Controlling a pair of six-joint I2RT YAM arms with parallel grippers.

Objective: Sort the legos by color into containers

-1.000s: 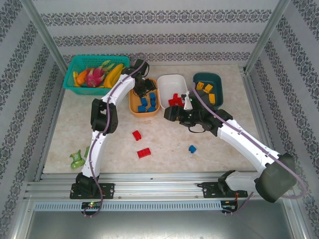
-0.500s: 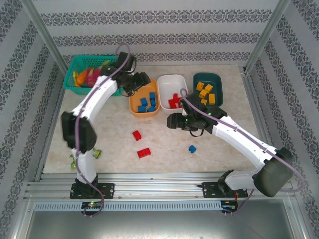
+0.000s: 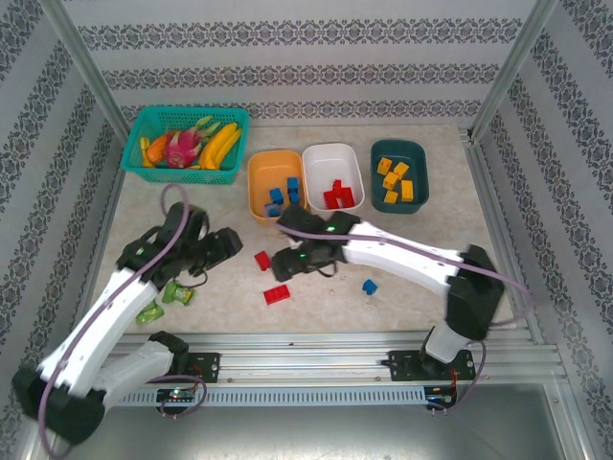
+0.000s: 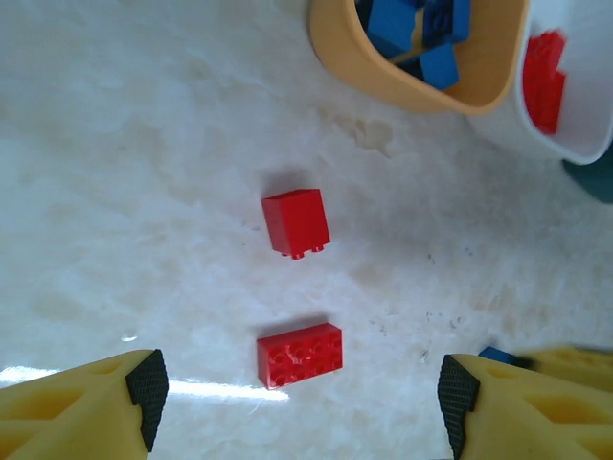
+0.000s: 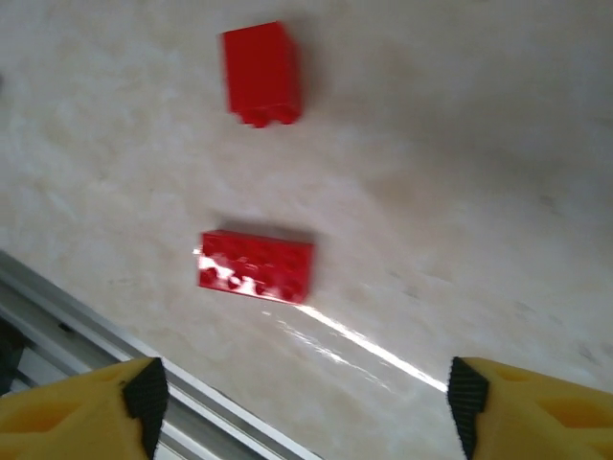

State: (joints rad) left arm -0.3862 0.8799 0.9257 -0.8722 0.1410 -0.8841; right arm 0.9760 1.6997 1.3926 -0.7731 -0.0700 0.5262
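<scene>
left gripper (image 4: 302,398) and right gripper (image 5: 306,407) both gape open, empty | two red legos (image 3: 277,294) and one blue lego (image 3: 369,286) lie loose on the desk (image 3: 316,311) | we hover over the reds, judged bound for the white tub (image 3: 330,163)

Cannot see the far part of the orange tub (image 4: 383,81), cut by the top edge in the left wrist view. Lose most of the white tub (image 4: 565,139) and nearly all of the teal tub (image 4: 599,182) past the right edge. Cannot see most of the blue brick (image 4: 498,356), hidden behind one finger of the left claw (image 4: 302,398). Cannot see its fingers (image 4: 77,412) whole, cut by the bottom edge; same for the right claw (image 5: 305,407). Find the right wrist view blurred, glare over the flat red brick (image 5: 257,265); cannot count its studs. From above, cannot see all of the green toy (image 3: 178,293), partly under the left arm (image 3: 115,295).
</scene>
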